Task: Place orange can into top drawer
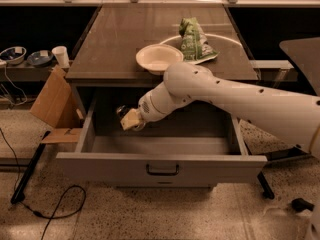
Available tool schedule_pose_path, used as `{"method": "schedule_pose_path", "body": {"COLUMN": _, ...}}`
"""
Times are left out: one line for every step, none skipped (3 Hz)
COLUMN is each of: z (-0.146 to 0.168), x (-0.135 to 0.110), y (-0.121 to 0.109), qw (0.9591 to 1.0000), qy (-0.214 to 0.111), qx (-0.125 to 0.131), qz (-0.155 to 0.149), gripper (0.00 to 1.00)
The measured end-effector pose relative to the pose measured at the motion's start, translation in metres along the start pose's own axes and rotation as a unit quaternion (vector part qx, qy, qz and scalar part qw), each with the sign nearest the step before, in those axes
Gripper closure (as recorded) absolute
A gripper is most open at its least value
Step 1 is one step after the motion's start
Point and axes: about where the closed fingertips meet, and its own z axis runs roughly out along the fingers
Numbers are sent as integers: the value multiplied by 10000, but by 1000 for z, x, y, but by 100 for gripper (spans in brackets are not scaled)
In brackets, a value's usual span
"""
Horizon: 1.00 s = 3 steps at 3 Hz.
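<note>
The top drawer [100, 165] is pulled open, with its grey front panel and dark bar handle [162, 170] toward me. My white arm reaches from the right over the open drawer. My gripper [126, 117] hangs inside the drawer's left part, above its floor. It is shut on the orange can [131, 120], which shows behind the pale gold finger at the arm's end. The can's dark, shiny end sticks out at the finger's upper left.
On the cabinet top stand a white bowl [158, 58] and a green snack bag [192, 41]. A cardboard box [54, 104] leans at the cabinet's left. A white cup [61, 56] and bowls sit on a low shelf at left. Cables lie on the floor.
</note>
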Motion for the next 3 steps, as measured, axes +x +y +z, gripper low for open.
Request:
{"method": "schedule_pose_path", "body": {"z": 13, "x": -3, "y": 3, "qw": 9999, "qy": 115, "qx": 41, "qz": -116, "gripper": 81}}
{"method": "schedule_pose_path", "body": {"z": 24, "x": -3, "y": 2, "qw": 9993, "qy": 277, "qx": 143, "qz": -218, "gripper": 58}}
{"method": "schedule_pose_path", "body": {"z": 32, "x": -1, "y": 2, "qw": 9983, "qy": 433, "qx": 272, "qz": -279, "gripper": 35}}
